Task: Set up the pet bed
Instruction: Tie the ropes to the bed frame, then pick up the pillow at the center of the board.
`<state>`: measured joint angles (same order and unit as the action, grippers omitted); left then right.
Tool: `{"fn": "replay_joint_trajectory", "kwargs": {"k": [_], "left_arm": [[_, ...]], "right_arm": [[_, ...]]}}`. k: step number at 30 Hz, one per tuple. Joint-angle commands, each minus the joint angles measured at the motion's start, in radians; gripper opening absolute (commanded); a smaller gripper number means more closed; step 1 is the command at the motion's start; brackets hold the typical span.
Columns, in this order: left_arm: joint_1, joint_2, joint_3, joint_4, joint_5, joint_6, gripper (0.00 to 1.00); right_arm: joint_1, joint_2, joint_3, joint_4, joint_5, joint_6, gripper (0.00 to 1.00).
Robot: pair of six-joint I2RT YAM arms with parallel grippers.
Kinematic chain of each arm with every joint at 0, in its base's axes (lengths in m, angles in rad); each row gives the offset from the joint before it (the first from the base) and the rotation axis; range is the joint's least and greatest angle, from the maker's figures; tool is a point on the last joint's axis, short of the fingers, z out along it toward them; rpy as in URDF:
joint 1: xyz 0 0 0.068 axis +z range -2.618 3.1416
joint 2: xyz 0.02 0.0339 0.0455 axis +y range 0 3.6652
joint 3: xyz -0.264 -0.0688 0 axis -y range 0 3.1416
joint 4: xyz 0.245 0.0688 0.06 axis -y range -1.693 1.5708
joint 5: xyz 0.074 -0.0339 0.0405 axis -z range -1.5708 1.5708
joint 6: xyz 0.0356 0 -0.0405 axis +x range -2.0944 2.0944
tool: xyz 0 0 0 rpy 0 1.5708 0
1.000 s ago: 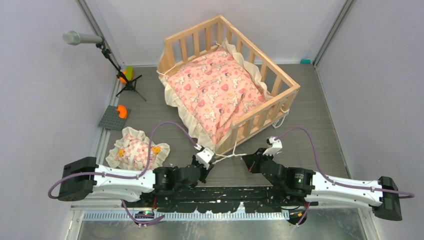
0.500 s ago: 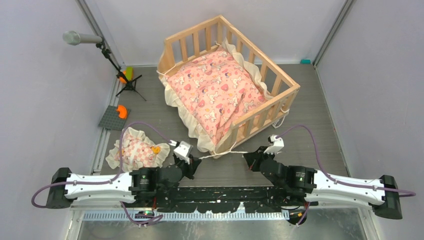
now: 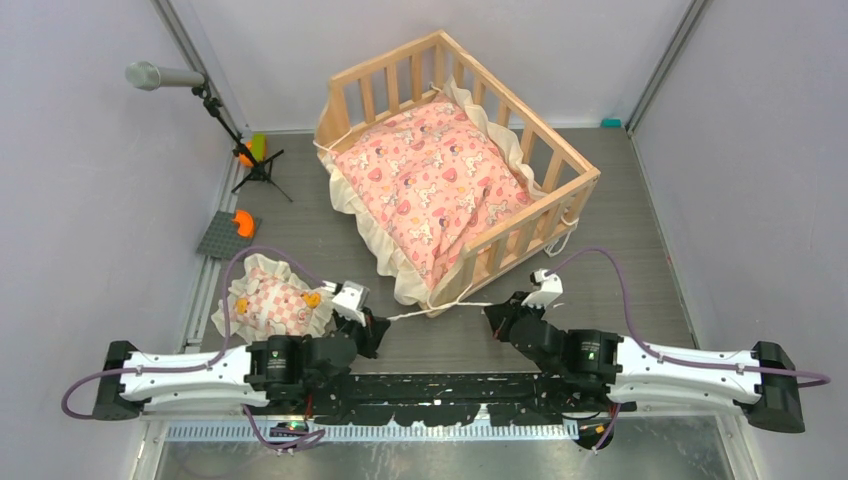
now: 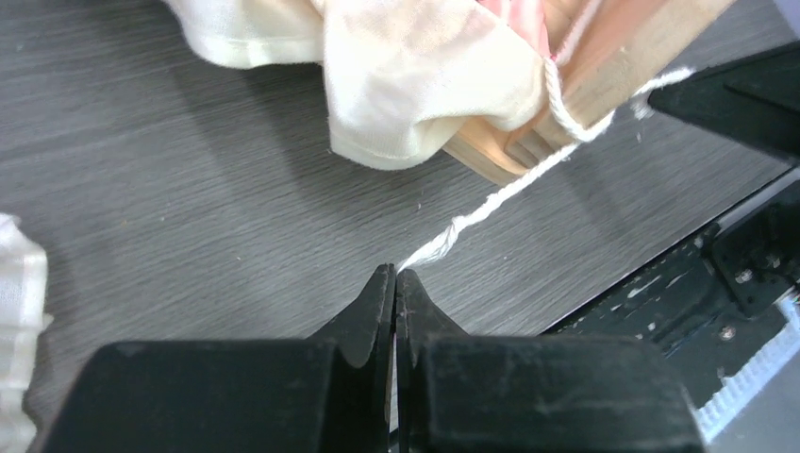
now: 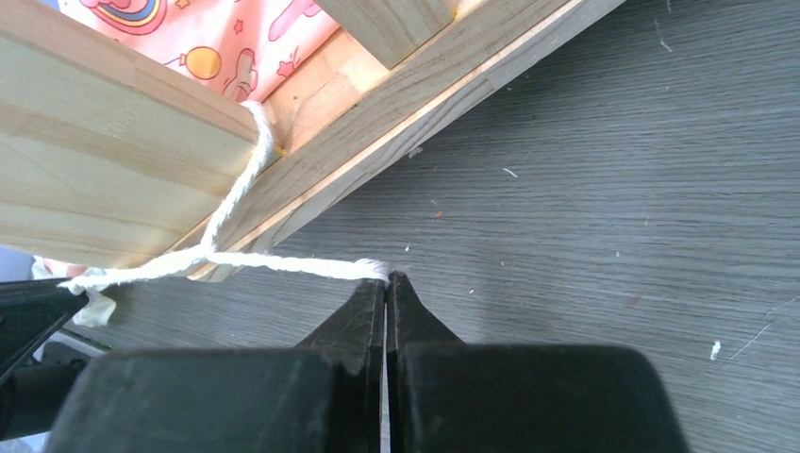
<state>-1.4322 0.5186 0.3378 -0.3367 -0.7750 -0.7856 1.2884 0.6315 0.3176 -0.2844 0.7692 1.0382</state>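
The pet bed (image 3: pixel 531 212) stands angled at the far middle of the worktop (image 3: pixel 620 260), with its pink printed cushion (image 3: pixel 430 180) inside and the cream frill (image 4: pixel 415 85) spilling over the near-left side. The left pincer (image 4: pixel 394 276) and the right pincer (image 5: pixel 387 280) are each clenched on one end of the white cord (image 4: pixel 514 189), which is looped round the near corner post. Both grasps sit at the very tips, on frayed ends, so we expect an end to slip free under tension. An uneven pull may drag or swivel the frame, and the loop may trap the frill.
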Motion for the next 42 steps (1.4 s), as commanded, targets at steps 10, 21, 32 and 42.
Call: {"fn": "replay_joint_trajectory", "kwargs": {"k": [10,21,32,42], "left_arm": [[0.009,0.332,-0.006,0.365,0.382,0.299,0.02],[0.007,0.381,0.1,0.162,0.314,0.103,0.56],[0.075,0.186,0.428,-0.842,-0.236,-0.57,0.68],[0.402,0.165,0.513,-0.874,-0.337,-0.523,0.97]], "right_arm": [[-0.011,0.08,0.027,0.022,0.01,-0.09,0.18],[-0.011,-0.036,0.101,-0.139,-0.027,-0.165,0.52],[-0.011,-0.141,0.099,-0.234,-0.011,-0.134,0.52],[-0.011,-0.095,0.088,-0.226,-0.021,-0.116,0.52]]}}
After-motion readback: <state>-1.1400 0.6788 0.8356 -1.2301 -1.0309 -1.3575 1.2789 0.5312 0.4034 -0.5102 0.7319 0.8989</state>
